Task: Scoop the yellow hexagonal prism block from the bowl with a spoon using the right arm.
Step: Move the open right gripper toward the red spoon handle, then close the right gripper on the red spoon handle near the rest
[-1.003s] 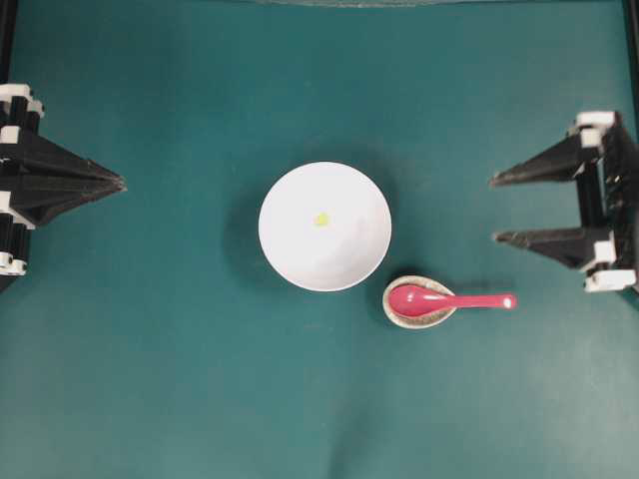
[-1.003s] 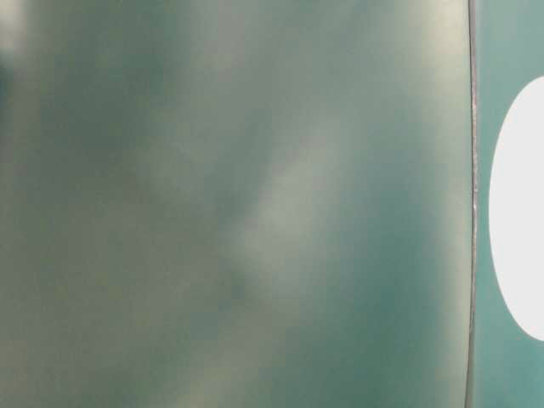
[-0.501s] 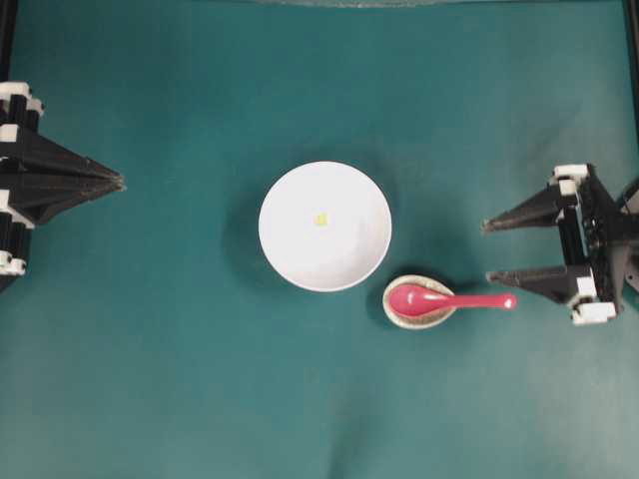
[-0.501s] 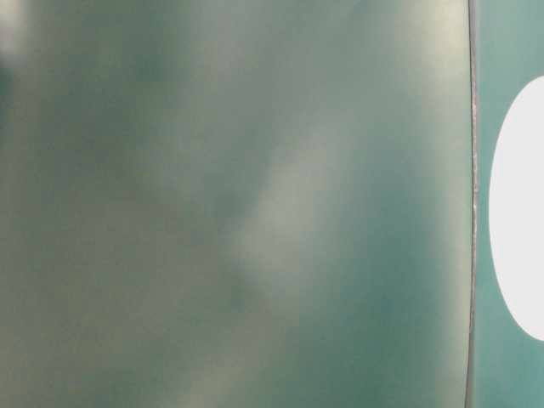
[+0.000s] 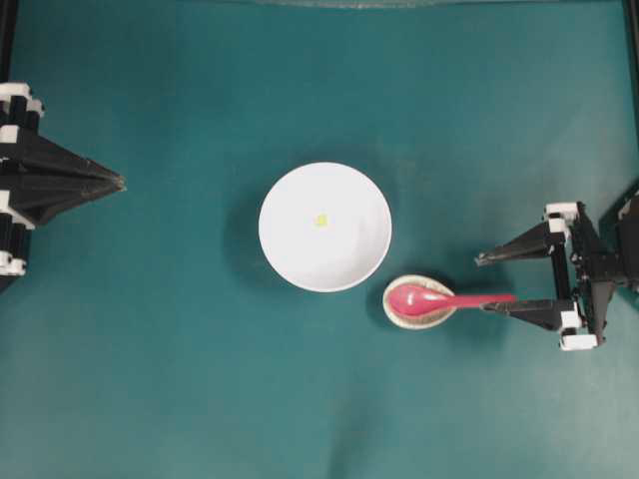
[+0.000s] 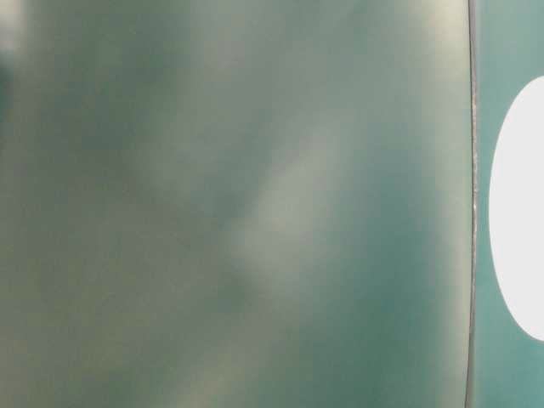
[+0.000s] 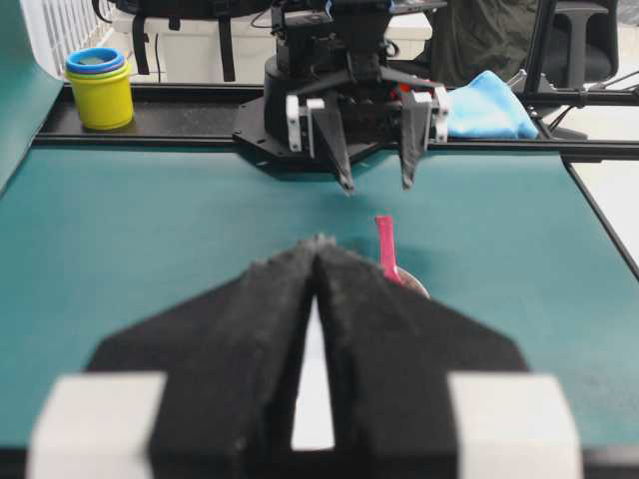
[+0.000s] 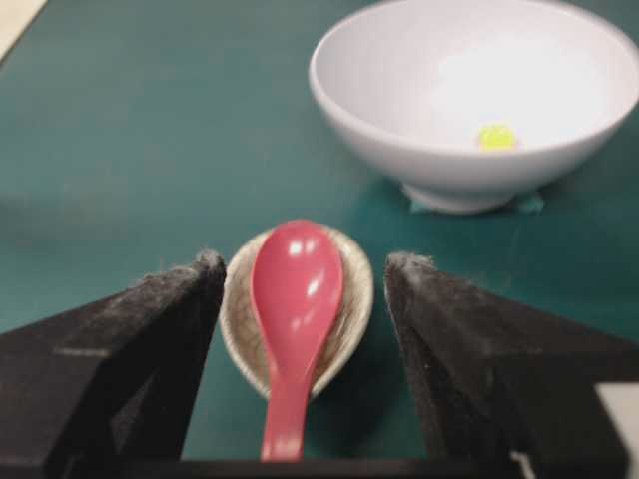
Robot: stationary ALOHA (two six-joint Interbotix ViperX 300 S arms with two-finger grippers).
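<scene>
The white bowl (image 5: pixel 354 261) sits mid-table with the tiny yellow hexagonal prism block (image 5: pixel 320 221) inside it. In the right wrist view the block (image 8: pixel 496 137) lies on the bowl's (image 8: pixel 399 120) floor. The pink-red spoon (image 5: pixel 439 298) rests with its head in a speckled spoon rest (image 5: pixel 401 317), handle pointing right. My right gripper (image 5: pixel 482 283) is open, and its fingers are still above the handle's end, not yet around it. From the right wrist, the spoon (image 8: pixel 297 289) lies between the wide-apart fingertips (image 8: pixel 404 264). My left gripper (image 5: pixel 120 183) is shut and empty at the left edge.
Teal cloth covers the table. In the left wrist view a yellow and blue cup stack (image 7: pixel 100 85) and a blue cloth (image 7: pixel 484 105) lie beyond the far table edge. The table-level view is blurred, showing only the bowl's side (image 6: pixel 518 212).
My right gripper has moved left and toward the near edge, bringing its open fingers down to just above the spoon's handle end. The left arm, bowl and spoon have not moved.
</scene>
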